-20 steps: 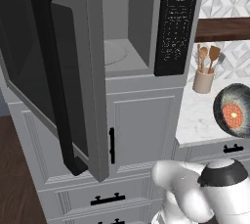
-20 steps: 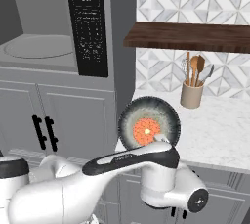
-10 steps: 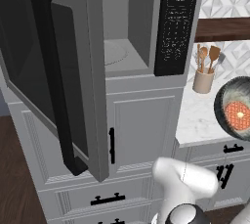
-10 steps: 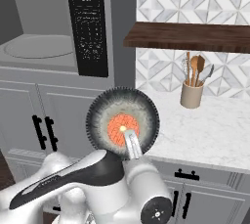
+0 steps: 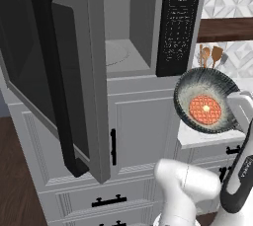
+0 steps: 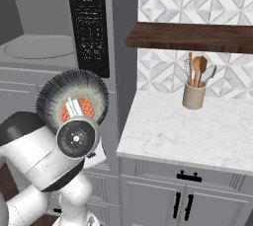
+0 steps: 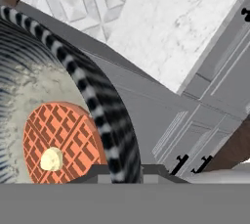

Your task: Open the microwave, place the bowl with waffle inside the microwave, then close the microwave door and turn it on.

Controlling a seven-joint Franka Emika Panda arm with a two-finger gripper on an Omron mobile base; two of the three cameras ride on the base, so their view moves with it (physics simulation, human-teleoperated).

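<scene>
I have the bowl (image 5: 206, 100) pinched by its rim: the gripper (image 7: 119, 169) is nearly closed, and in the hand view the striped rim runs straight down between the finger tips. The bowl is off the counter (image 6: 197, 131), carried in the air and tipped so its inside faces the base cameras.

The waffle (image 5: 205, 110) sits on the bowl floor, just inboard of the pinched rim. From the hand camera it is immediately left of the fingers, grid pattern clear, with a small pale dab on it.

The microwave (image 5: 148, 27) is up and to the left of the gripper in the left base view. The microwave door (image 5: 54, 72) is swung wide open, further left again, with its black bar handle nearest the camera. The cavity is open with the turntable visible. The keypad panel (image 6: 89, 27) is directly above the bowl in the right base view.

The utensil crock (image 6: 193, 94) stands on the counter well off to the gripper's right, below the wooden shelf (image 6: 192, 36). In the left base view it sits just behind and above the bowl's rim.
</scene>
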